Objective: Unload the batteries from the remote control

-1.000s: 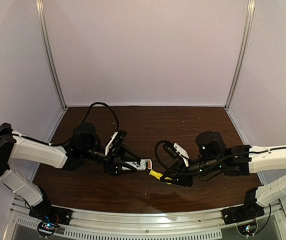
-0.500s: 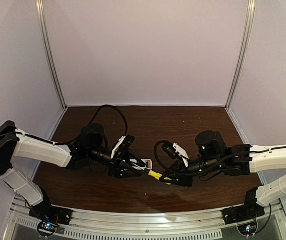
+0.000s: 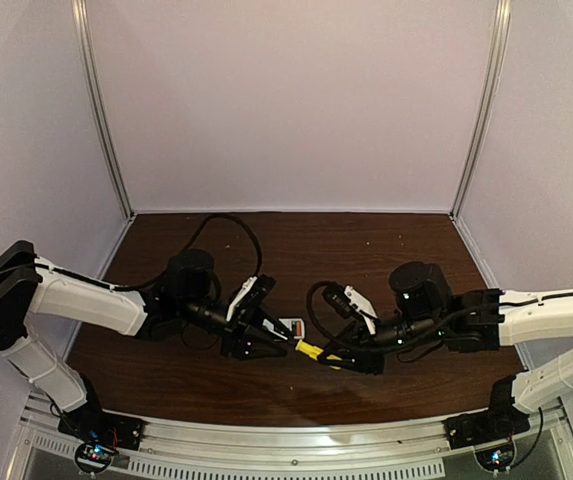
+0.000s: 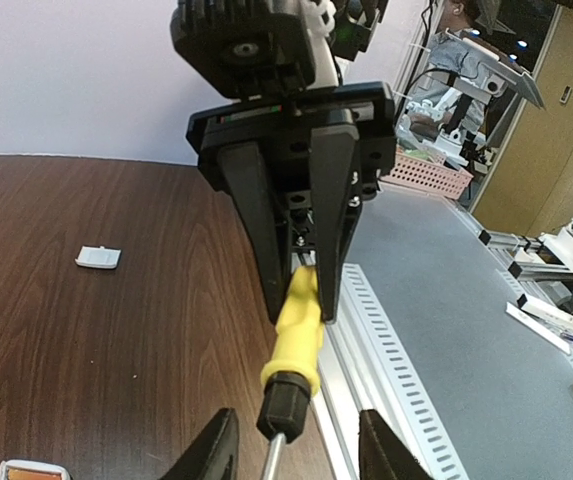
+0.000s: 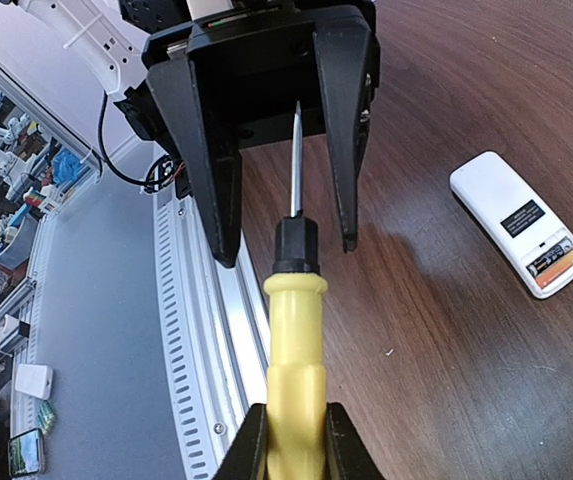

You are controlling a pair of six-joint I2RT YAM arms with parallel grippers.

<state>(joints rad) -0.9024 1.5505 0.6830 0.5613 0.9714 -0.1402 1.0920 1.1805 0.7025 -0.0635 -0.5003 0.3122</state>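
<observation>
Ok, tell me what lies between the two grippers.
The screwdriver: the right gripper clamps its yellow handle, and its shaft runs in between the left gripper's open fingers. Both wrist views show it.

The left arm [image 3: 86, 300] and right arm [image 3: 546, 315] stretch low and inward, wrists level, grippers nose to nose. The left gripper [image 5: 288, 248] has its fingers parted (straddling the shaft, not touching it). The right gripper [image 4: 304, 312] is clamped on a screwdriver [image 5: 296, 390].
</observation>
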